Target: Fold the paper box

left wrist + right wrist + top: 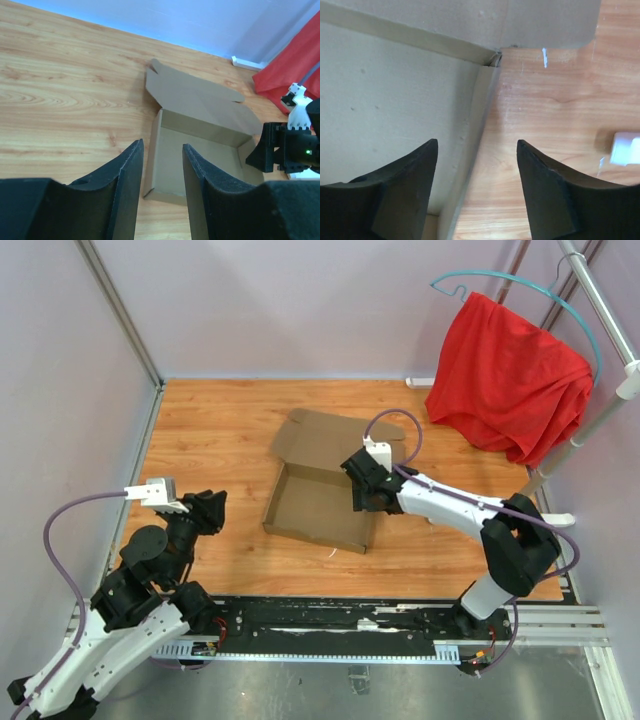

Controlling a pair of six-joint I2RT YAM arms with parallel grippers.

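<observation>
The paper box (318, 502) is a shallow brown carton in the middle of the wooden table, its lid flap (340, 440) lying open toward the back. My right gripper (358, 490) is open, its jaws on either side of the box's right wall (482, 110), one inside over the box floor and one outside, not closed on the wall. My left gripper (213, 505) is open and empty, to the left of the box and apart from it. In the left wrist view the box (200, 145) lies ahead between my fingers (131, 170), and the right gripper (280, 147) shows at the box's far side.
A red cloth (510, 375) hangs on a teal hanger from a metal rack at the back right; it also shows in the left wrist view (295, 55). A small white object (625, 148) lies on the table right of the box. Pale walls enclose the table.
</observation>
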